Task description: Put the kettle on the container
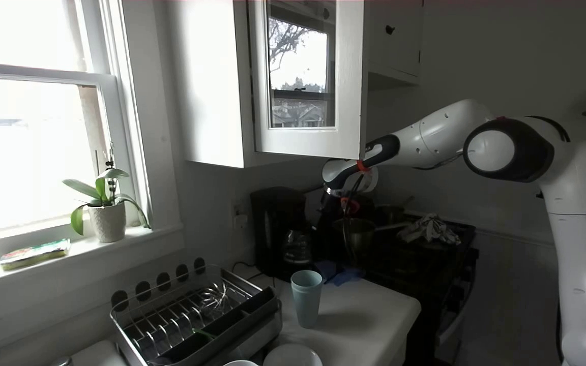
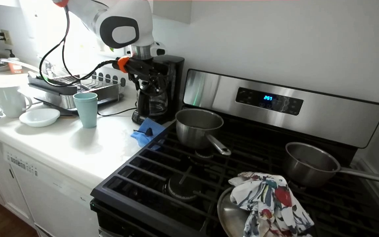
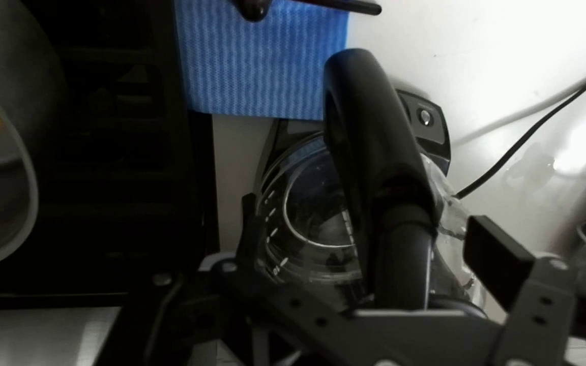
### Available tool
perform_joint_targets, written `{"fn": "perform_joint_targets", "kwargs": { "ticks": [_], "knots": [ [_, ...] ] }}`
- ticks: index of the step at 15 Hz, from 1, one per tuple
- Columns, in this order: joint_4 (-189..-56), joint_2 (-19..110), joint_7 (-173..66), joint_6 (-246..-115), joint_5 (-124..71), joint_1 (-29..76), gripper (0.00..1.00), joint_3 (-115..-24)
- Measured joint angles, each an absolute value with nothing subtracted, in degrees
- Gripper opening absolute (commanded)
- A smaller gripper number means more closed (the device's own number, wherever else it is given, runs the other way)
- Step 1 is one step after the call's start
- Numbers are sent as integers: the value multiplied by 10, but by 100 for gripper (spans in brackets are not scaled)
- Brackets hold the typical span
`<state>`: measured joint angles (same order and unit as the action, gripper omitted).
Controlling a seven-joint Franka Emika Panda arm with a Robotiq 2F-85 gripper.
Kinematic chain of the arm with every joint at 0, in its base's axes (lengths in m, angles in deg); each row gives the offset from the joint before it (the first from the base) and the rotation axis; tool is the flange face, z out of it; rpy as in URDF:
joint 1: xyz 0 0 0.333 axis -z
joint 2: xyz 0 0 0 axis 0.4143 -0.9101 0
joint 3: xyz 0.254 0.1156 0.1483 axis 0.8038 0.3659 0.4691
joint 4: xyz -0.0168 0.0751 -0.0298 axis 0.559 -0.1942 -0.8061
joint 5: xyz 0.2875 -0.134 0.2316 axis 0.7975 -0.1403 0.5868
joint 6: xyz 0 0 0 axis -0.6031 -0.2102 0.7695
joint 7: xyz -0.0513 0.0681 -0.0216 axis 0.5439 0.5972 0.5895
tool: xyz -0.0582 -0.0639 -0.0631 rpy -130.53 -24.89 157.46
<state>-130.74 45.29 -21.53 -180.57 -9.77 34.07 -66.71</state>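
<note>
The kettle appears to be the grey-looking glass pot (image 1: 297,246) with a black handle and dark top. It stands in the black coffee maker (image 1: 267,229), and also shows in an exterior view (image 2: 158,104). In the wrist view the pot (image 3: 318,223) is seen from above, its black handle (image 3: 369,132) pointing toward the blue cloth. My gripper (image 3: 363,218) is open, with one finger on each side of the handle. A gap shows between the handle and the right finger. In an exterior view the gripper (image 2: 151,87) is at the pot's upper part. I cannot tell which thing is the container.
A pale blue-green cup (image 2: 87,112), a white bowl (image 2: 39,117) and a mug (image 2: 8,101) stand on the counter. A dish rack (image 1: 196,315) is beside them. A blue cloth (image 2: 148,131) lies by the stove. Pots (image 2: 192,131) (image 2: 308,168) and a patterned towel (image 2: 271,204) are on the stove.
</note>
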Motion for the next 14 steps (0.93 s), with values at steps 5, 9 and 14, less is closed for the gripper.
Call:
{"fn": "perform_joint_targets", "kwargs": {
  "ticks": [5, 9, 14],
  "knots": [
    [-1342, 491, -189, -1795, -55, 357, 100, -667],
    [-1382, 537, -133, -1783, -15, 374, 100, -673],
    [-1436, 598, -94, -1777, -11, 374, 100, -694]
  ]
}}
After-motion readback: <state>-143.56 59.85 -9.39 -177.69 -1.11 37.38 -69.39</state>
